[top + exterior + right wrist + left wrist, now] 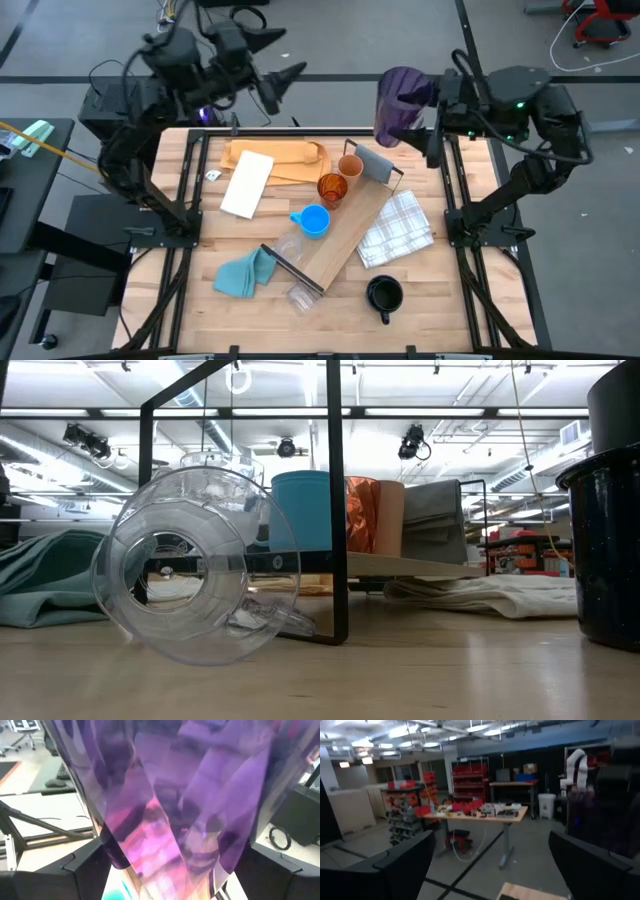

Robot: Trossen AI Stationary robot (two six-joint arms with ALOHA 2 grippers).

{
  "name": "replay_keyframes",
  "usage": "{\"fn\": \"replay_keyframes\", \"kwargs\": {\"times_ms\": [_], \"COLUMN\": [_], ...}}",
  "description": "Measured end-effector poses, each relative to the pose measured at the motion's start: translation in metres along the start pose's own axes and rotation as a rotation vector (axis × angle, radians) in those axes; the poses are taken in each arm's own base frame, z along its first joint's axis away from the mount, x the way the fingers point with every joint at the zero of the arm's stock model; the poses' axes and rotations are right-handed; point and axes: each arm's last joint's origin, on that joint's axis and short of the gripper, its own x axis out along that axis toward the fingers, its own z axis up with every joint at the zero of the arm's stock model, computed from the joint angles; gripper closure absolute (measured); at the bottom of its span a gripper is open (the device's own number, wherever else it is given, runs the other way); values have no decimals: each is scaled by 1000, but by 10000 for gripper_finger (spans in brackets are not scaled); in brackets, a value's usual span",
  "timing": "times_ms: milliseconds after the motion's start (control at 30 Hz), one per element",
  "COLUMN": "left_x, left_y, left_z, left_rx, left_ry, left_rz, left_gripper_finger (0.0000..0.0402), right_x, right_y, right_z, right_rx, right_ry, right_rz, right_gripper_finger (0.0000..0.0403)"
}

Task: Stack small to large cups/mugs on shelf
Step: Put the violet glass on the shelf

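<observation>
The right tool (412,112) grips the purple tumbler (398,104) above the desk's (470,300) far edge; its wrist view shows only translucent purple folds (175,805), while the high view shows the whole vessel. The left tool (285,80) hangs wide and empty beyond the far-left corner. The shelf (345,240) lies diagonally mid-desk, carrying the tan cup (350,166), amber cup (331,187) and light blue mug (314,221). The low view shows the clear cup (185,565) tipped over.
</observation>
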Motion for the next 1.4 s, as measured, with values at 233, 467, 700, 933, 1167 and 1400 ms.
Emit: {"fn": "replay_keyframes", "kwargs": {"times_ms": [233,467,700,933,1167,1400], "left_x": [-11,-11,-11,-10,-10,-10], "left_y": [3,3,3,3,3,3], "left_z": [3,2,2,2,5,6], "left_rx": [25,47,42,10,-41,-78], "left_ry": [25,33,31,27,-6,-18], "left_rz": [-1,-2,-1,-1,2,2], "left_gripper_finger": [3,3,3,3,3,3], "right_x": [10,-18,-65,-99,-126,-167], "right_y": [2,-10,-29,-39,-51,-71], "right_z": [-6,-7,-14,-19,-33,-57], "right_rx": [-12,15,59,8,-65,-26], "right_ry": [68,27,-28,-94,-83,-84], "right_rz": [-54,-108,-114,-38,-24,-47], "right_gripper_finger": [47,47,47,47,47,47]}}
